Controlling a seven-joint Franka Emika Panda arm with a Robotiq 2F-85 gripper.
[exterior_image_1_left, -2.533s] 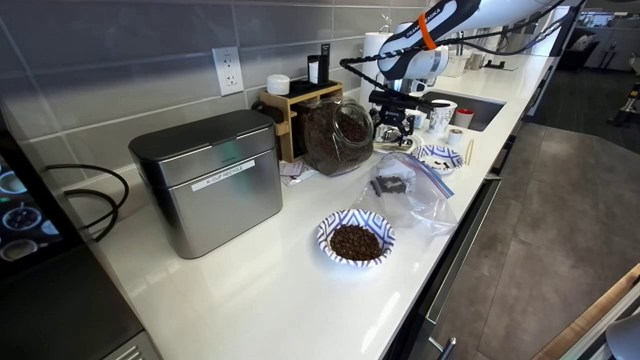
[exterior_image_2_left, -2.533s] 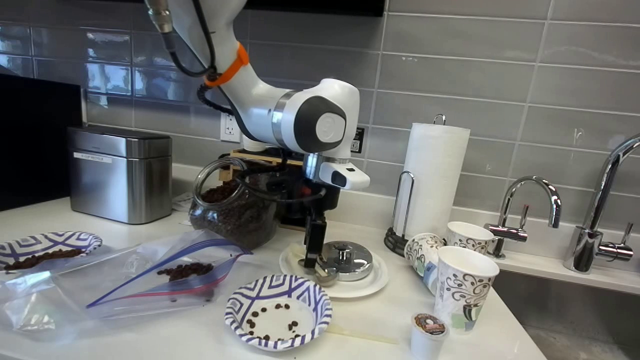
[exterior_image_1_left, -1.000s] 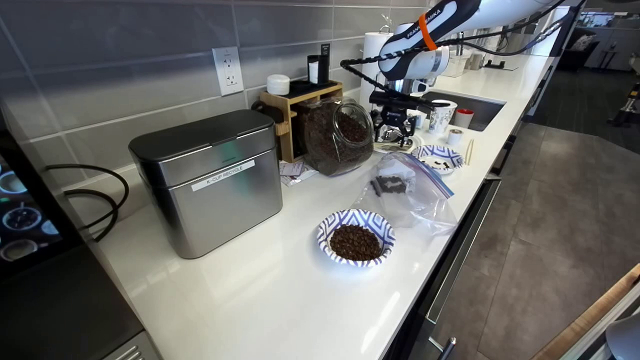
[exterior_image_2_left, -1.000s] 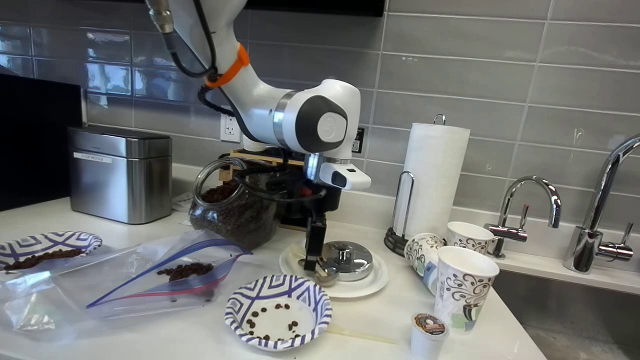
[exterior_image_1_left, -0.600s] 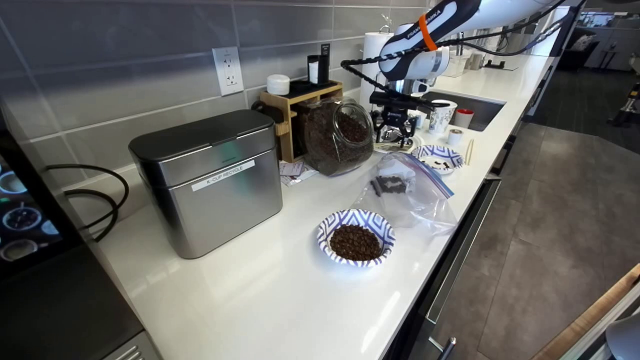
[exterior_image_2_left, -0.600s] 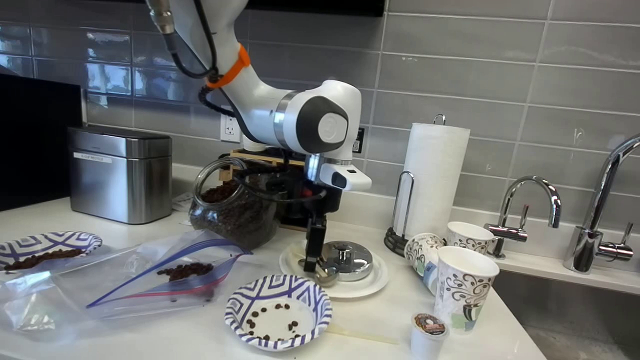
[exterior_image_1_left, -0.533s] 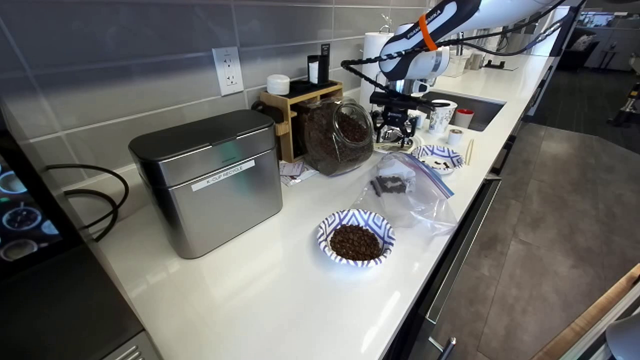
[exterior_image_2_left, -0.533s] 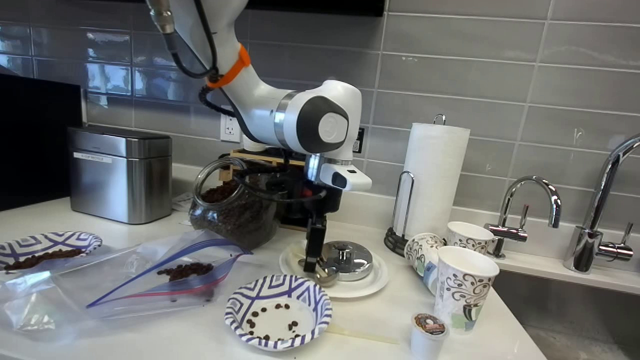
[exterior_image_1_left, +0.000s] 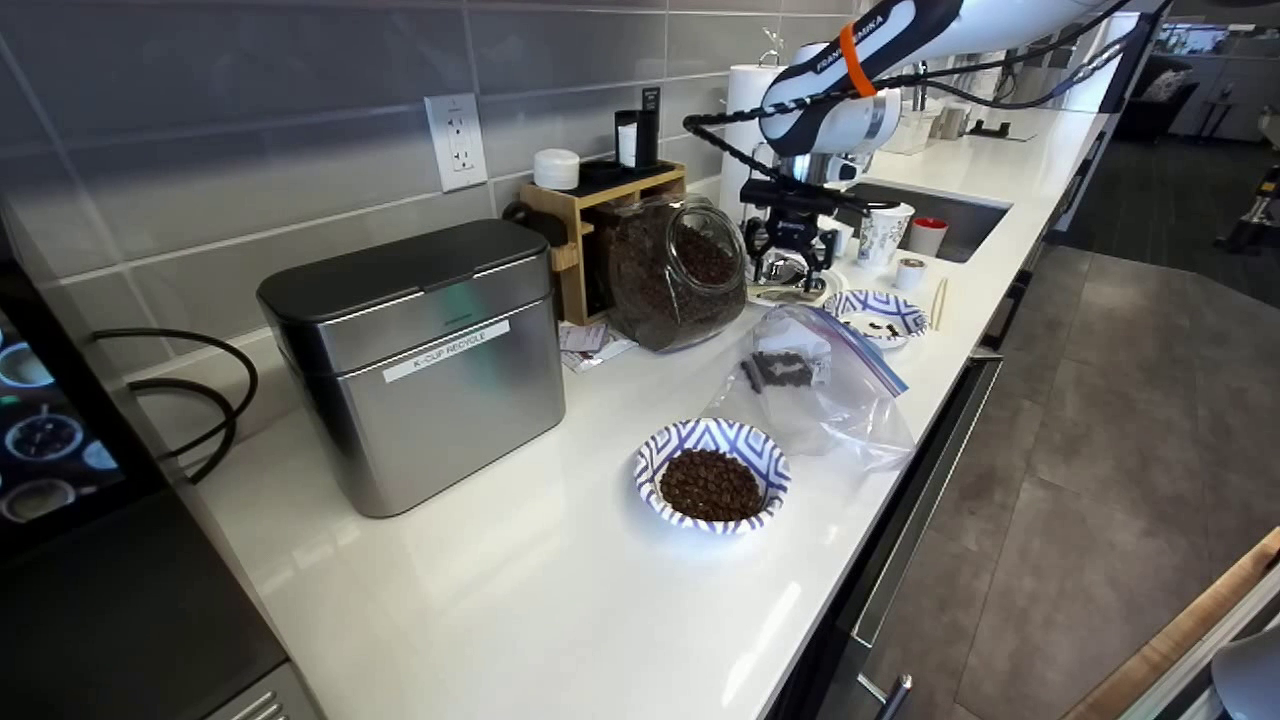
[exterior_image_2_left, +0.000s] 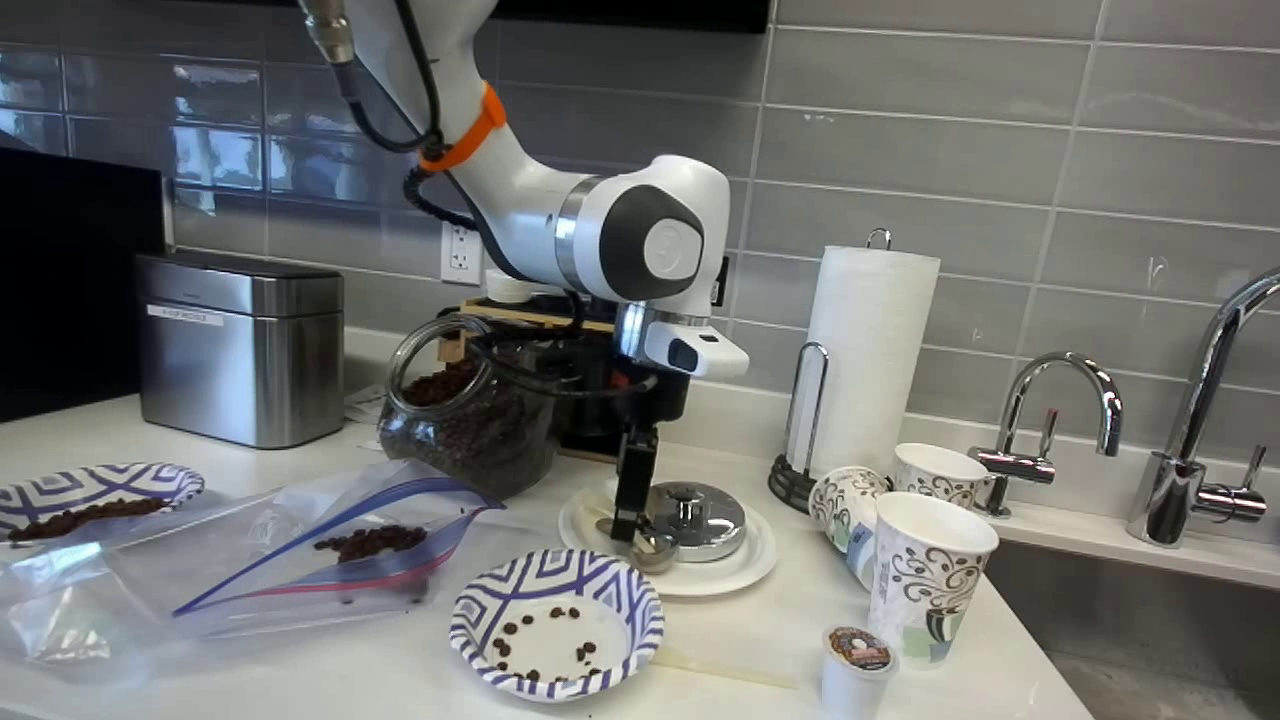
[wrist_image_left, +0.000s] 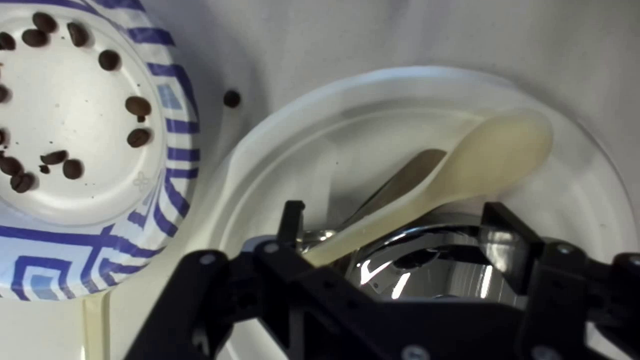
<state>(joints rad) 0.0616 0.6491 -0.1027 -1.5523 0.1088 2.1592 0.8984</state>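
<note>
My gripper (wrist_image_left: 400, 225) is open and points down over a white plate (wrist_image_left: 400, 82). A cream plastic spoon (wrist_image_left: 495, 155) lies on the plate, and its handle passes between the fingers. A metal utensil (wrist_image_left: 415, 170) lies partly hidden under it. A round chrome lid (wrist_image_left: 450, 270) with a knob sits on the plate, partly covered by the gripper in the wrist view. In an exterior view the fingertips (exterior_image_2_left: 626, 532) are just left of the lid (exterior_image_2_left: 722, 522), near a shiny metal scoop (exterior_image_2_left: 656, 552). I cannot tell whether they touch anything. The gripper also shows in an exterior view (exterior_image_1_left: 783, 282).
A blue-patterned bowl (exterior_image_2_left: 470, 600) with a few coffee beans stands before the plate. A clear zip bag (exterior_image_2_left: 260, 570), a bean jar (exterior_image_2_left: 470, 440), paper cups (exterior_image_2_left: 935, 570), a coffee pod (exterior_image_2_left: 855, 680) and a paper towel roll (exterior_image_2_left: 870, 360) stand around. A bean-filled bowl (exterior_image_1_left: 665, 440) and steel bin (exterior_image_1_left: 460, 420) are farther off.
The arm and gripper have shifted slightly to the right in an exterior view. The things on the counter have not moved.
</note>
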